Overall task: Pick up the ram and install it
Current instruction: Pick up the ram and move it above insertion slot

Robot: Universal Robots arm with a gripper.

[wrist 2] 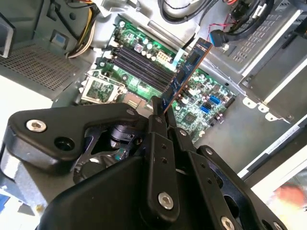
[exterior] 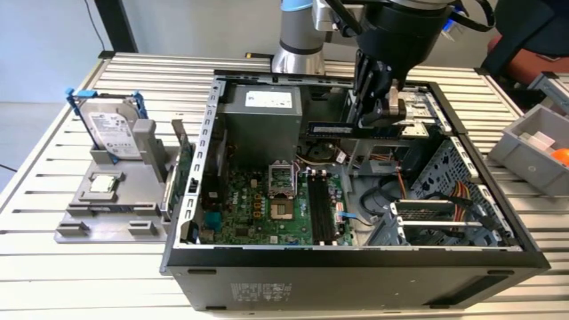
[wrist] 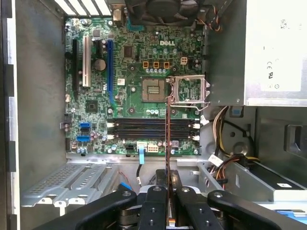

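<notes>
One computer case (exterior: 356,280) holds one motherboard (exterior: 240,213), one power supply (exterior: 258,123) and one fan (wrist: 163,9), and there is one ram (wrist 2: 187,72) and one gripper (wrist: 168,184). On the board, the first wrist view shows four black memory slots (wrist: 153,130), one processor socket (wrist: 154,89), three long expansion slots (wrist: 86,60) (one black, one white, one blue) and two blue ports (wrist: 84,127). On the table the exterior view shows one grey holder (exterior: 80,230), one hard drive (exterior: 114,133), one processor chip (exterior: 105,185), one green card (exterior: 184,170) and one grey bin (exterior: 520,147).
</notes>
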